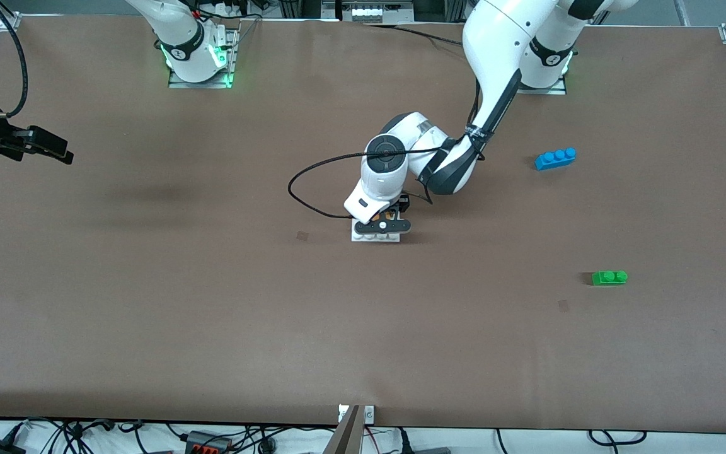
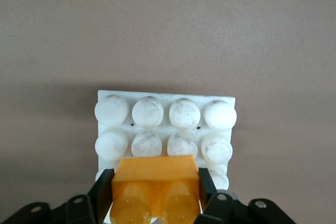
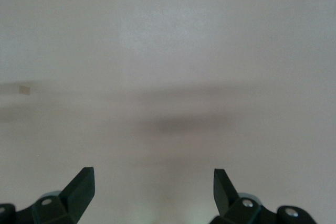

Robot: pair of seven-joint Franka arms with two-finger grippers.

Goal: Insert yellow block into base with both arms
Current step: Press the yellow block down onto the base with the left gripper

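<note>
The white studded base (image 1: 374,237) lies near the middle of the table. My left gripper (image 1: 387,222) is low over it, shut on the yellow block (image 2: 155,187). In the left wrist view the block sits on the base (image 2: 165,121) at its near rows, with a black finger (image 2: 103,187) against each side. In the front view only a sliver of the block (image 1: 387,216) shows under the hand. My right gripper (image 1: 48,148) hangs open and empty above the table at the right arm's end; its wrist view shows only bare table between the fingertips (image 3: 81,184).
A blue three-stud brick (image 1: 555,158) lies toward the left arm's end of the table. A green two-stud brick (image 1: 609,277) lies nearer the front camera than the blue one. A black cable (image 1: 312,183) loops beside the left hand.
</note>
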